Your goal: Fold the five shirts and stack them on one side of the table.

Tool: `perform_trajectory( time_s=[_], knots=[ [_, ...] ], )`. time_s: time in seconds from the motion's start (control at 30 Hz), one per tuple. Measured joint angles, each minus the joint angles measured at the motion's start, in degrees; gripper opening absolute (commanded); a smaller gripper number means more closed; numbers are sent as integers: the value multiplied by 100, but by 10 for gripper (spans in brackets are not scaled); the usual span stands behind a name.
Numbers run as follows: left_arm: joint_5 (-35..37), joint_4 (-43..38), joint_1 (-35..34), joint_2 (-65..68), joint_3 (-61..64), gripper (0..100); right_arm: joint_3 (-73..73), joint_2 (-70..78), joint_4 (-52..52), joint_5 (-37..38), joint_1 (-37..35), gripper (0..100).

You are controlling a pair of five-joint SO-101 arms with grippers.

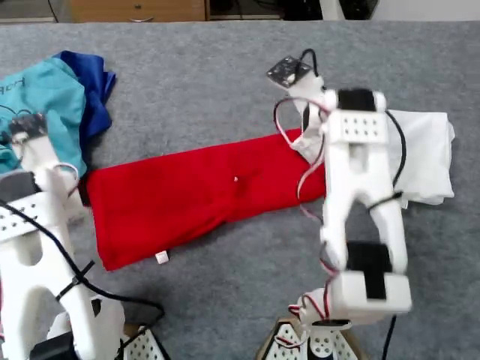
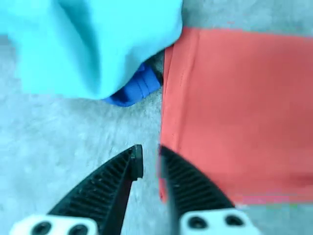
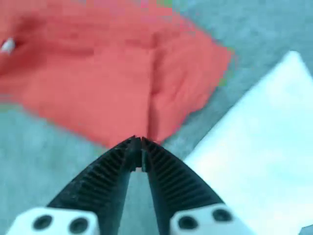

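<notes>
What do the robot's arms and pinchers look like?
The left arm and right arm are chunky white plastic with black motor blocks. Black cables trail along them, plus red and white wires on the right one. The left gripper and right gripper have black pointed fingers with ridged insides on white bases.

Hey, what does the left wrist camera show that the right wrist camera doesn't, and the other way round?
Left wrist view alone: the teal shirt with the blue shirt peeking out at its edge, and the left gripper, jaws slightly apart at a straight edge of the red shirt. Right wrist view alone: the white shirt and the right gripper, jaws closed at a rumpled end of the red shirt. Both: the red shirt and the grey table cover.
</notes>
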Motion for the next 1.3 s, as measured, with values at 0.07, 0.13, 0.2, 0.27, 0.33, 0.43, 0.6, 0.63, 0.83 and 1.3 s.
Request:
perform_trajectory(
  time_s=[0.07,0.13,0.2,0.27,0.33,0.43,0.6,0.63,0.83,1.3],
  knots=[
    [44,563,185,0,-246,174,967,-369,-1108,-396,9,3],
    [53,686,264,18,-211,174,1978,-642,-2303,-703,9,3],
    [53,571,273,114,18,174,3024,-818,-3596,-949,9,3],
    [53,290,273,273,369,176,3859,-958,-4747,-1055,44,3],
    [53,-79,290,404,730,178,4193,-1090,-5451,-1090,167,3],
    [53,-756,299,492,1125,178,4308,-1213,-5741,-1108,290,3],
    [53,-1538,325,677,1591,179,4308,-1240,-5820,-1108,281,3],
    [53,-1635,334,721,1670,179,4316,-1240,-5829,-1108,290,3],
    [44,-2127,334,1099,1758,179,4325,-1240,-5899,-1108,290,3],
    [-334,-2374,105,2523,941,174,4369,-1231,-6031,-1108,290,3]
  ],
)
